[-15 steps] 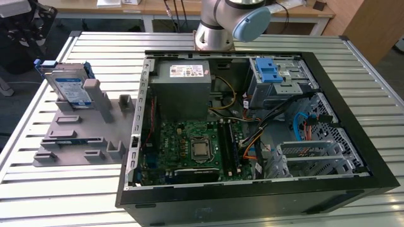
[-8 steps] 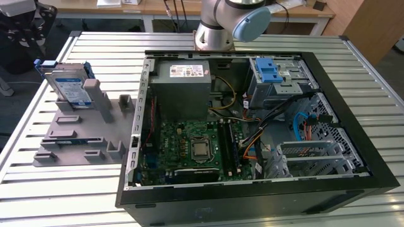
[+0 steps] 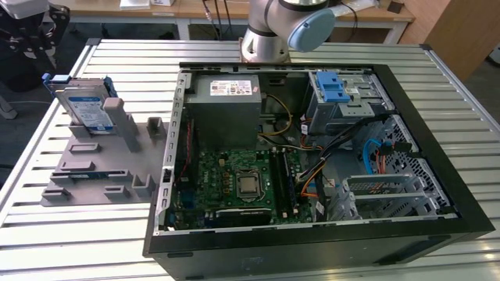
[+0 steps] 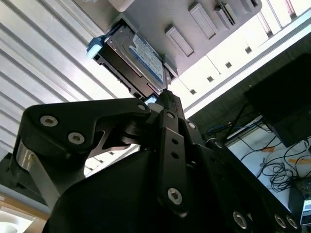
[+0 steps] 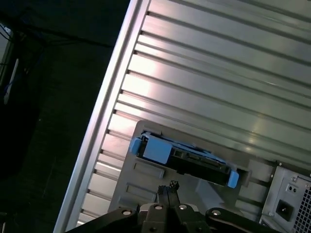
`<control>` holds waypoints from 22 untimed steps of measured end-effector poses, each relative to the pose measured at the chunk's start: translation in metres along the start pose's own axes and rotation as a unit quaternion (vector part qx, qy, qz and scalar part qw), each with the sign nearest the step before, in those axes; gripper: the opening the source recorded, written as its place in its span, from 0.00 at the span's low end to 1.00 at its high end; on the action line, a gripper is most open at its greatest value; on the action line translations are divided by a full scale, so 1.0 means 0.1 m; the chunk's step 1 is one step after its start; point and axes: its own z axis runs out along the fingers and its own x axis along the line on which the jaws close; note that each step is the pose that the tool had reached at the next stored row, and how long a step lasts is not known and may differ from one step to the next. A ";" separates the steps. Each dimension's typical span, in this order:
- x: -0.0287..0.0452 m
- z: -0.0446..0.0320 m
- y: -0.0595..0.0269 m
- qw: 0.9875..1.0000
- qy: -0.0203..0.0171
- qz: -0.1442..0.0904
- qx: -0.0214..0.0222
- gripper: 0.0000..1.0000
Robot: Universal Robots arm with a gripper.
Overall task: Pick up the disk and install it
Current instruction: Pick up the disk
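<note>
**Operator:** Where's the disk?

**Spotter:** Your disk (image 3: pixel 84 108) stands on edge in the grey stand (image 3: pixel 102 170), on the exterior view's left of the case (image 3: pixel 312 243), well apart from the cage (image 3: pixel 343 96). In both wrist views it lies beyond your claw (image 4: pixel 165 94) (image 5: pixel 167 187), not touching it.

**Operator:** And the claw?

**Spotter:** It looks closed right up, with nothing in it.

**Operator:** How will the disk handle?

**Spotter:** I'd judge it stiff, fairly heavy and sensitive to knocks, with slick metal faces. You'd do best pinching across the flat faces at the free upper edge. The blue rails (image 5: pixel 156 149) may flex.

**Operator:** Surface?

**Spotter:** You're over a hard, slatted metal table (image 3: pixel 70 240), so a drop would hurt. Desks (image 3: pixel 195 9) stand behind.
</note>
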 end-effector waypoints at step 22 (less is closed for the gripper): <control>0.000 0.010 0.000 0.993 -0.009 -0.119 0.000 0.11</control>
